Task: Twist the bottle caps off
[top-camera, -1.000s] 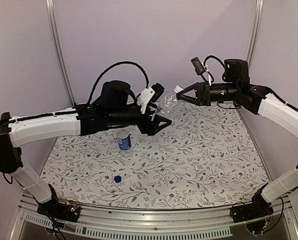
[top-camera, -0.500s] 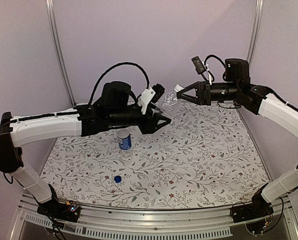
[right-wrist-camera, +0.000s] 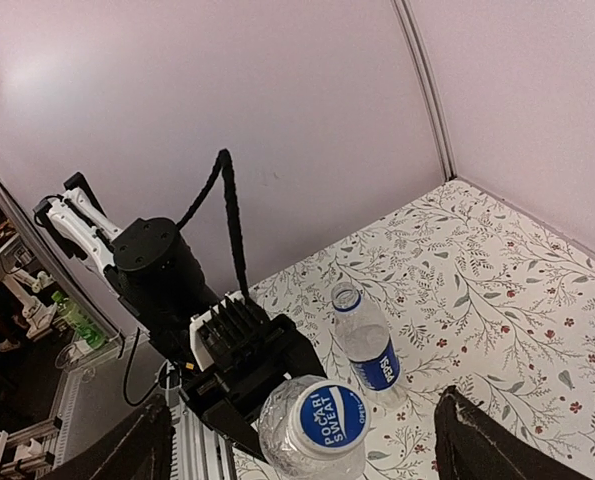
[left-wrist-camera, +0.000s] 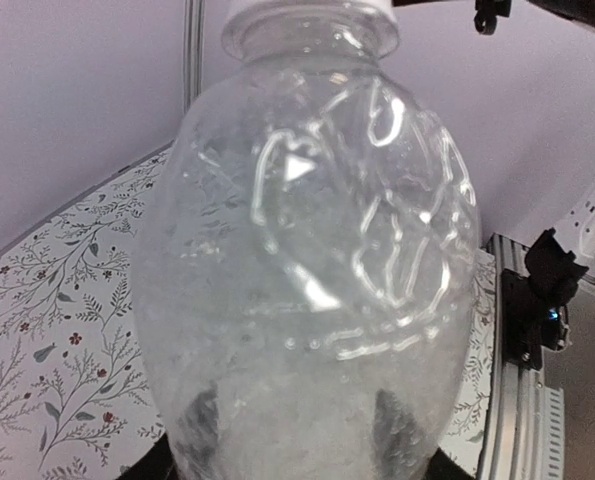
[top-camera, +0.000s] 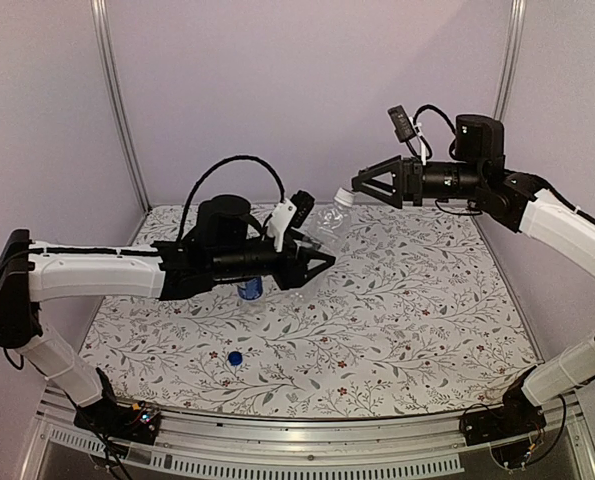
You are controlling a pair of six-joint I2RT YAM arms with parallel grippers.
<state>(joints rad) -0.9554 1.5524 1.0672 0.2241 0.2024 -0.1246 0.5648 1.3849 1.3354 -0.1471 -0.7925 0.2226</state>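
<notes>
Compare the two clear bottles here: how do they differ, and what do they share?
The plain bottle is held off the table, tilted, in the left gripper; the labelled bottle stands upright on the table. The plain bottle wears its cap; the labelled bottle's neck is open. Only the labelled bottle has a blue band; the plain bottle has none. Both are small and clear plastic.
</notes>
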